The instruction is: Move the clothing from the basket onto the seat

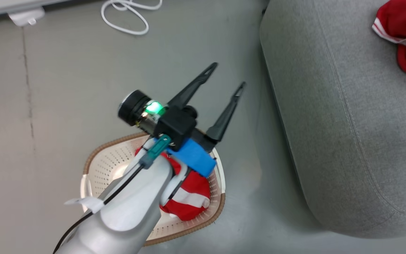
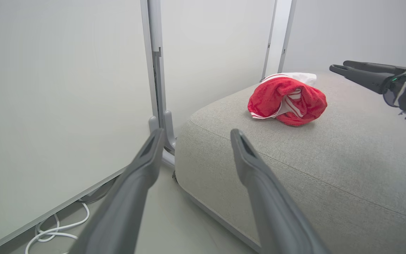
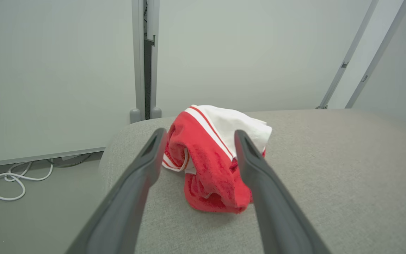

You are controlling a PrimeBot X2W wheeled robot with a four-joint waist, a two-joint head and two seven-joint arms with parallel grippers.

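one garment (image 1: 188, 199) in basket (image 1: 99, 155), other (image 1: 402, 21) near seat (image 1: 330, 113) edge; left fingers (image 1: 196, 84) spread.

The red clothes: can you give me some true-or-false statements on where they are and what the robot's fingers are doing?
1. A red garment lies on the sofa. True.
2. The basket is empty. False: a striped garment, red and white, sits in it.
3. The left fingers are spread open, holding nothing. True.
4. The white cable lies on the sofa. False: it lies on the floor.
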